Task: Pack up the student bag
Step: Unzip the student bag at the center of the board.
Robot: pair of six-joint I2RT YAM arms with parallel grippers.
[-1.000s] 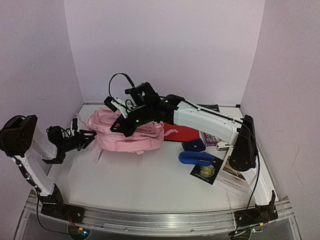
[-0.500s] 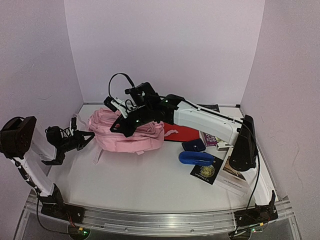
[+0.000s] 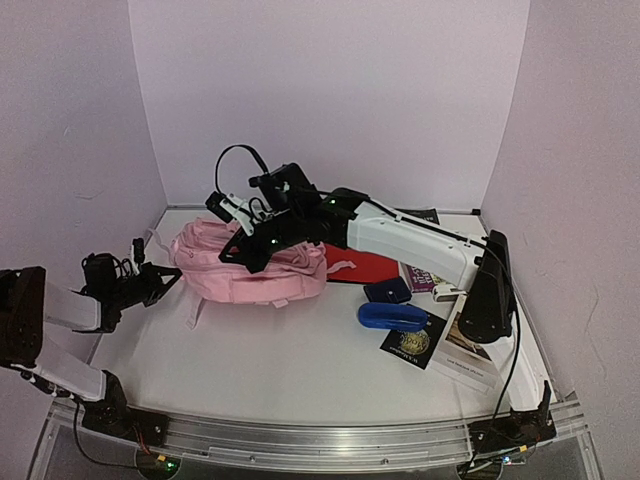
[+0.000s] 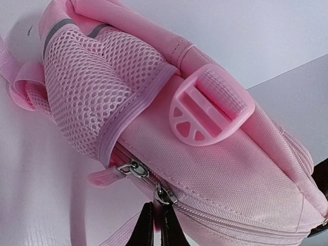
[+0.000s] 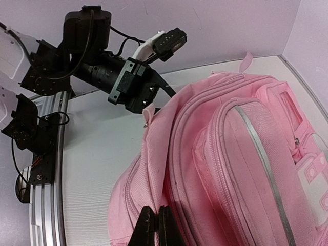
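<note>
Left gripper [image 4: 158,215] has its fingers clenched on a metal zip pull [image 4: 163,196] at the left end of the pink student bag [image 3: 255,280], just below the bag's mesh side pocket [image 4: 87,92] and plastic strap buckle [image 4: 210,110]. The bag lies on the white table [image 3: 280,350]. On the bag's top, the right gripper [image 5: 155,218] is pinched onto its fabric. Right of the bag are a red folder [image 3: 365,266] against its edge, then a dark blue pouch [image 3: 387,291], a bright blue object [image 3: 392,316] and a black book [image 3: 412,343].
</note>
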